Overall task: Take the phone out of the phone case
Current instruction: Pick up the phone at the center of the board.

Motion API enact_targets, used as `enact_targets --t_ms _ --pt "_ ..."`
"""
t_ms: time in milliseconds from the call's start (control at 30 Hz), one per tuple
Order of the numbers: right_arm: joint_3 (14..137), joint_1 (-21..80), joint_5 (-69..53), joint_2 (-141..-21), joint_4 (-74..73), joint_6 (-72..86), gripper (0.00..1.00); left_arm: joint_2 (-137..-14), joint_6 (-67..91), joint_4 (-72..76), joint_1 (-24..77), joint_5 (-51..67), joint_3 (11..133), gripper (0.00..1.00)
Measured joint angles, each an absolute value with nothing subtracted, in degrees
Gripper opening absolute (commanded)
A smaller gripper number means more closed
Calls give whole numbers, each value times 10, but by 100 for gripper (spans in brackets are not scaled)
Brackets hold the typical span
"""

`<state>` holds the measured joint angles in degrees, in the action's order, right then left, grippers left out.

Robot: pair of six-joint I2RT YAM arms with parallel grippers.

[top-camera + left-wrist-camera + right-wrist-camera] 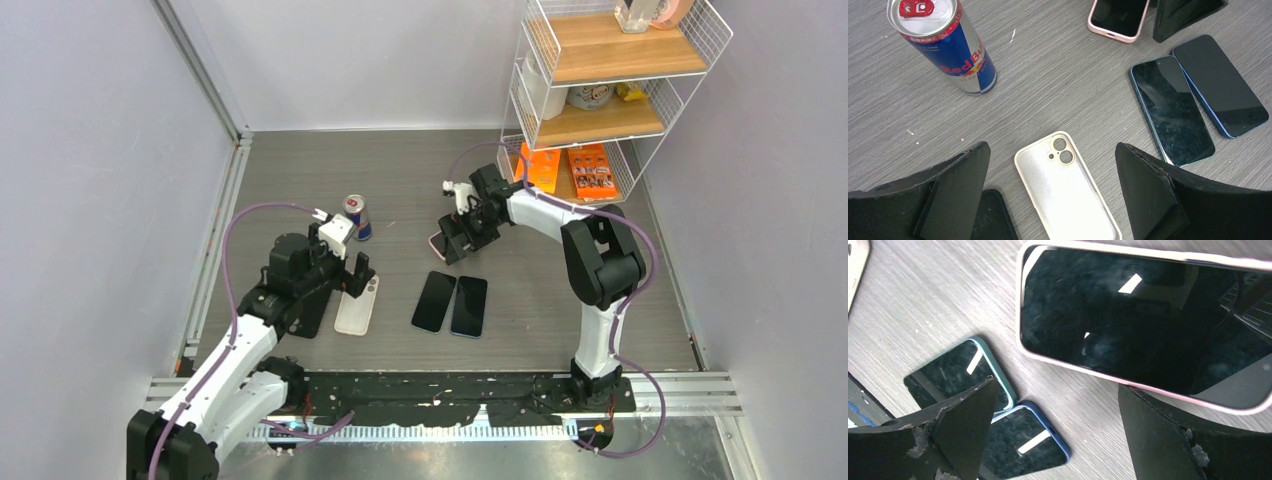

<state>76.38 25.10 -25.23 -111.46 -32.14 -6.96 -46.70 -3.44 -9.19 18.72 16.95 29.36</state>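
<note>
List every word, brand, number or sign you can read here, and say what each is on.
"Red Bu", the rest turned out of view: on the blue-silver can.
Small print on the can's red band: too small to read.
Print on the orange packs: too blurred to read.

The grey table is shown; a can is stood upright; a cream case, a teal phone just beside a blue phone, and a pink-cased phone are laid flat.
</note>
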Motion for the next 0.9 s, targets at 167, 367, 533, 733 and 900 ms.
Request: enact_targets --t_ms 167,367,533,733,900 --pt "782 287 -254 -1127 -325 -71 95 -469 -34 -92 187 171 293 100" --pt "833 309 -267 -1164 -331 -73 96 -470 -35 -90 187 171 293 100" --pt "870 321 -272 -1183 -349 -87 96 -470 -35 -88 187 171 292 100" --pt "896 324 -265 -1177 -370 -126 96 -470 -36 -88 187 172 292 100" --pt "910 324 -223 -1147 -394 -183 96 -472 -37 -88 187 172 292 100"
